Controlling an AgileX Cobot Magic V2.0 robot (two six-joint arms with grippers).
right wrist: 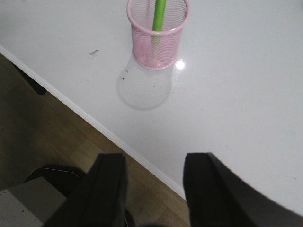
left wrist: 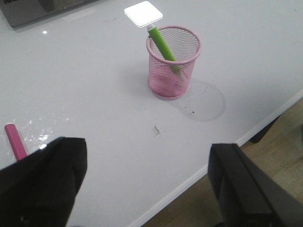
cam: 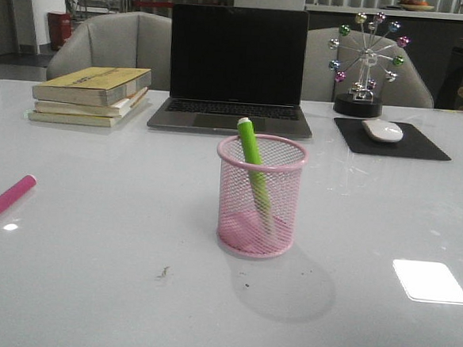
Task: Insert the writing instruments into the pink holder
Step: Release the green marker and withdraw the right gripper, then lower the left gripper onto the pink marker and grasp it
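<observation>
Step 1 of 2 done: green pen (cam: 253, 165) leans inside pink holder (cam: 259, 196). Pink pen (cam: 5, 200) lies on table (cam: 128, 293), far left. I see left gripper (left wrist: 142, 184) wide, right gripper (right wrist: 154, 189) parted, both empty. Next I need left arm to grasp pink pen.

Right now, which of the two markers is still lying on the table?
The pink marker, flat on the table at the left. The green marker stands tilted inside the pink holder.

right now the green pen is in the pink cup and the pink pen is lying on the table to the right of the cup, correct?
Not quite. The green pen does stand in the pink cup, but the pink pen lies on the table to the cup's left, near the edge, as the front view shows.
</observation>
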